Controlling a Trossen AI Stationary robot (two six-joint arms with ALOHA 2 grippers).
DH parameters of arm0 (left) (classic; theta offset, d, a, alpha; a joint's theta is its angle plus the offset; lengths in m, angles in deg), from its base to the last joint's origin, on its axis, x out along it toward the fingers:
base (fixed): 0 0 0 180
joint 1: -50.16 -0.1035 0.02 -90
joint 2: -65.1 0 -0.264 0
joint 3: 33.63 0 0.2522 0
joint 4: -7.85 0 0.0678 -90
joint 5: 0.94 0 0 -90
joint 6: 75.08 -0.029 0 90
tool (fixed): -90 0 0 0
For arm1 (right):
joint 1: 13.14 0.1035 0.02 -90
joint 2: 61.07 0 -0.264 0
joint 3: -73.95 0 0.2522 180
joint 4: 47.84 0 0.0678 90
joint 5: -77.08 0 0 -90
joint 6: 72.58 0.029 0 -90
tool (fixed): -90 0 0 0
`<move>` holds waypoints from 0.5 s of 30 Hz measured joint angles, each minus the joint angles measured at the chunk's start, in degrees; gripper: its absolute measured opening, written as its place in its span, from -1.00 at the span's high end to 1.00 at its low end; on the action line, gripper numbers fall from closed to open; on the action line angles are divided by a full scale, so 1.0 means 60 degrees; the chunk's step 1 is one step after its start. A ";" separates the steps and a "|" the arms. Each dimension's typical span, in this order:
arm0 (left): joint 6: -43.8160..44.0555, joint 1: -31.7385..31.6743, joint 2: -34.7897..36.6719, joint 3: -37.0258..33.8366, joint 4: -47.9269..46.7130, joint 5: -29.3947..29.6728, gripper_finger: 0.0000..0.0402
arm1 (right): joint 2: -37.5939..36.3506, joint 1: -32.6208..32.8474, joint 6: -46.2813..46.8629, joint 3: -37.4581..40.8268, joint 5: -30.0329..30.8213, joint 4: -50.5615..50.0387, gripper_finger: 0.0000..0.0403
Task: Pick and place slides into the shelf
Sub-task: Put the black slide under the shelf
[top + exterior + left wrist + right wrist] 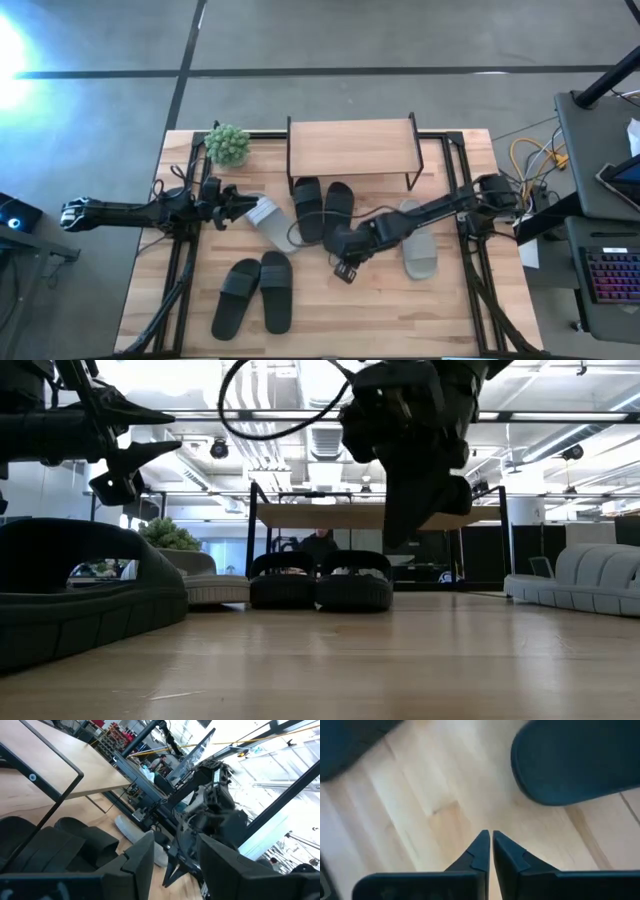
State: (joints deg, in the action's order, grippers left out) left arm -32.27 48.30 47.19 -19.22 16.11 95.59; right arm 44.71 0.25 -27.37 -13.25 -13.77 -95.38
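The shelf (pixel 350 145) stands at the table's far middle. Two black slides (pixel 308 208) (pixel 338 203) lie side by side in front of it. A grey slide (pixel 272 225) lies to their left and another grey slide (pixel 418 245) to their right. Two more black slides (pixel 238 297) (pixel 277 290) lie near the front left. My right gripper (pixel 345 268) (pixel 489 842) hangs shut over bare wood just in front of the middle black pair, pointing steeply down and touching nothing. My left gripper (pixel 243 203) (pixel 175 865) stays open and level above the left grey slide, with nothing between its fingers.
A small green plant (pixel 228 145) stands at the far left beside the shelf. Black frame rails (pixel 180 270) run along both table sides. Bare wood lies at the front right (pixel 400 320). Cables and a desk (pixel 600 180) sit beyond the right edge.
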 joint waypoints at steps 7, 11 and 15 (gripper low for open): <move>0.0000 0.0002 -0.0072 -0.0004 -0.0037 0.0003 0.33 | 0.1163 0.0119 -0.0819 -0.0864 0.0787 0.0032 0.95; 0.0000 -0.0001 -0.0077 -0.0004 -0.0029 0.0000 0.33 | 0.1775 0.0075 -0.0969 -0.1248 0.0932 -0.0153 0.95; 0.0003 0.0001 -0.0074 -0.0004 -0.0025 0.0000 0.33 | 0.2036 0.0081 -0.0825 -0.1512 0.1935 -0.0892 0.95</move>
State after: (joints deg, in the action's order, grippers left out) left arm -32.25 48.31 46.75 -19.24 15.96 95.59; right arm 56.92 0.74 -32.31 -22.32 -2.16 -100.73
